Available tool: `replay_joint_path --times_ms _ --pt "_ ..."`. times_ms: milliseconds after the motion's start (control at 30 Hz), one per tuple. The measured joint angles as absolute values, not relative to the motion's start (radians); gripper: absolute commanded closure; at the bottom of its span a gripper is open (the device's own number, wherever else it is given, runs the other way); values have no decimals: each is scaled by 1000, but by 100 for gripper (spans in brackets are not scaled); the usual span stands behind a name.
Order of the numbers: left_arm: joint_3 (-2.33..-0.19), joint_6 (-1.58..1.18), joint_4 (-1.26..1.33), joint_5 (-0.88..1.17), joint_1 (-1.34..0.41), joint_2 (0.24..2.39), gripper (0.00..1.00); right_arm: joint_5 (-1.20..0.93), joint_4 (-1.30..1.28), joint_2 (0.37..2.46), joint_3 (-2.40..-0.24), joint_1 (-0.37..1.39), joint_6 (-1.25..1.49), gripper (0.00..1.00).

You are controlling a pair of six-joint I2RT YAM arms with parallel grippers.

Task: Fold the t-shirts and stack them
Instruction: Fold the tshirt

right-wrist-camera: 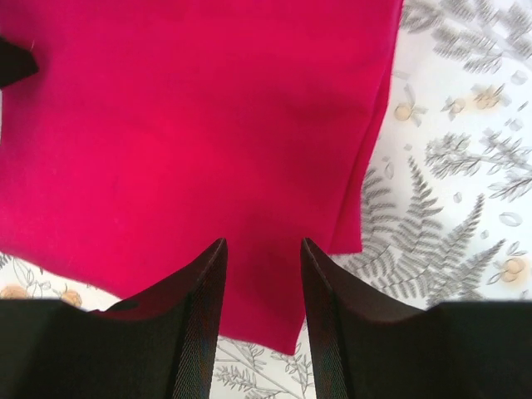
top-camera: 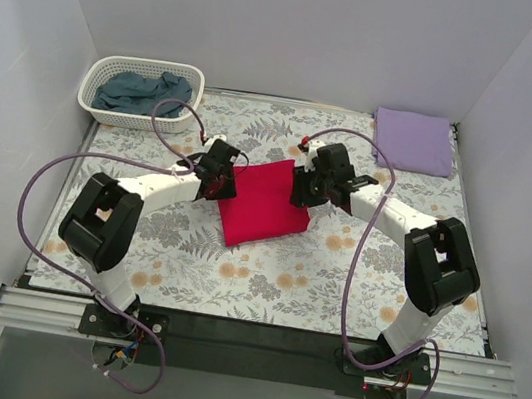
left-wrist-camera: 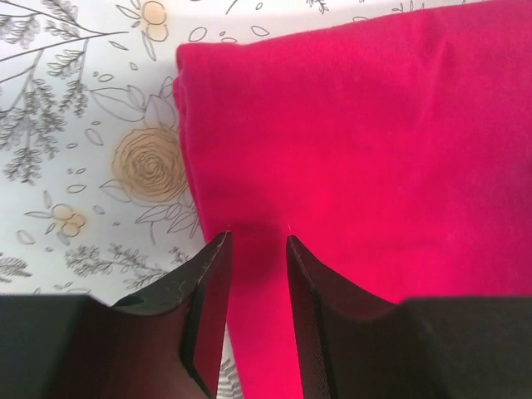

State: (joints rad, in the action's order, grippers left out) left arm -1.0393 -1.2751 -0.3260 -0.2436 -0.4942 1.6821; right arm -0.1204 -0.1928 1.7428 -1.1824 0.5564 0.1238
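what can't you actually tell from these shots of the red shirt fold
- Top view: the left end effector and right end effector cover the red t-shirt's side edges.
- Both wrist views: whether either end effector touches the cloth; its own parted fingers hide the contact.
- Top view: the basket's wall hides the blue-grey shirt's lower part.
- Top view: the lavender shirt's layers are too small to count.

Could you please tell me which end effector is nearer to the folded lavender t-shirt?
Right. The right end effector is at the red t-shirt's side facing the lavender t-shirt; the left end effector is at its opposite side, farther off.
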Motion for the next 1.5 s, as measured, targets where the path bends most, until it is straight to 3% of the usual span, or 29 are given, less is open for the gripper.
replay_joint_path --times_ms 333,600,800,933,1067,1200,1333,1500 --pt "-959 -1310 -265 -191 -494 1706 68 -221 -93 1722 -956 560 211 63" --pt "-853 -1314 -337 -173 -499 1459 46 -277 -128 1542 -854 596 278 60" --pt "-809 -1352 -297 -116 -520 1199 45 -414 -27 1474 -856 583 344 58" --pt "-696 -1415 -221 -23 -551 1171 55 -541 114 1513 -854 572 395 58" --pt "-592 -1479 -181 34 -565 1267 70 -632 287 1599 -805 552 435 58" --pt "-545 -1539 -162 40 -565 1342 78 -695 435 1735 -706 484 481 58" --pt "-545 -1574 -149 39 -556 1352 82 -769 554 1797 -648 432 525 59" --pt "-528 -1589 -161 41 -544 1330 80 -789 640 1762 -562 428 558 59"
